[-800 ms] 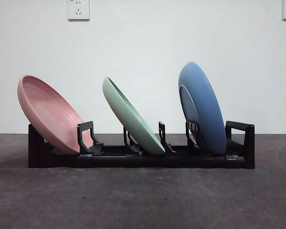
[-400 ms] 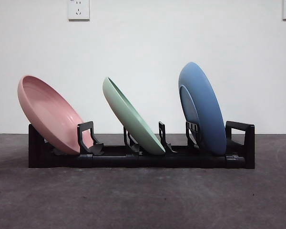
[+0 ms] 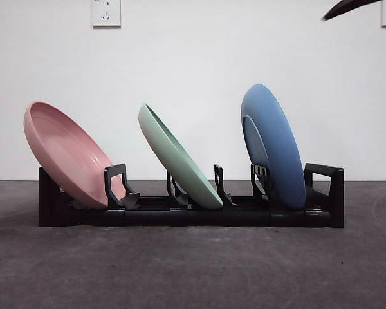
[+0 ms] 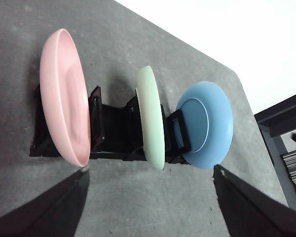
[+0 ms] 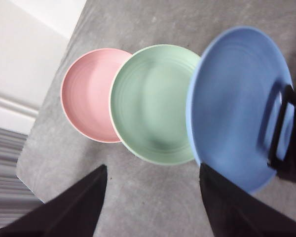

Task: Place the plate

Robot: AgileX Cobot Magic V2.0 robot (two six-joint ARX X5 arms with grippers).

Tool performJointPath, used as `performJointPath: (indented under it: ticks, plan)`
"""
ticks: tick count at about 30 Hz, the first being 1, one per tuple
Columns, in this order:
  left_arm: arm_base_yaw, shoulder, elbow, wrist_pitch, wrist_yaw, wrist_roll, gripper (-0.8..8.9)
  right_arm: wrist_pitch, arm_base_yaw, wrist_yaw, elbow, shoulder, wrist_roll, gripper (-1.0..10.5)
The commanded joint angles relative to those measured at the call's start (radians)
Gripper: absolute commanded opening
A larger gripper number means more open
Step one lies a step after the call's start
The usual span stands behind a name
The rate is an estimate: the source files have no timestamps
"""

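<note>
Three plates stand in the rack (image 3: 180,215): the pink plate (image 3: 67,154) at one end, the green plate (image 3: 179,158) in the middle slot, the blue plate (image 3: 273,145) at the other end, each leaning on its own divider and none touching its neighbour. What differs from half a second ago is small: a dark tip of one of my arms (image 3: 347,6) now shows at the top corner of the front view, where the wall was bare before; the plates and rack have not shifted at all. I cannot tell from that view which arm it is. My left gripper (image 4: 148,207) is spread wide and holds nothing, looking down on the rack from the pink plate's side. My right gripper (image 5: 153,202) is likewise spread and empty, hanging nearest the blue plate, close to its rim. I judge the placing done: every plate is seated, both hands are free, but the tip coming into sight reads to me as an arm reaching in, not moving off or resettling. No further plate is in sight.
</note>
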Motion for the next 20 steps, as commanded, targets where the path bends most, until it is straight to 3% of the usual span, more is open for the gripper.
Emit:
performJointPath:
  ticks: [1,10,20]
  plan:
    - [-0.001,0.005,0.021,0.007,0.008,0.011,4.03,0.003,0.027,-0.001,0.072,0.109,-0.044,2.9]
    - [-0.001,0.004,0.021,0.006,0.008,0.011,4.03,0.008,0.075,0.051,0.173,0.357,-0.095,2.8]
    - [-0.001,0.004,0.021,0.005,0.008,0.011,4.03,0.016,0.111,0.09,0.174,0.443,-0.125,2.1]
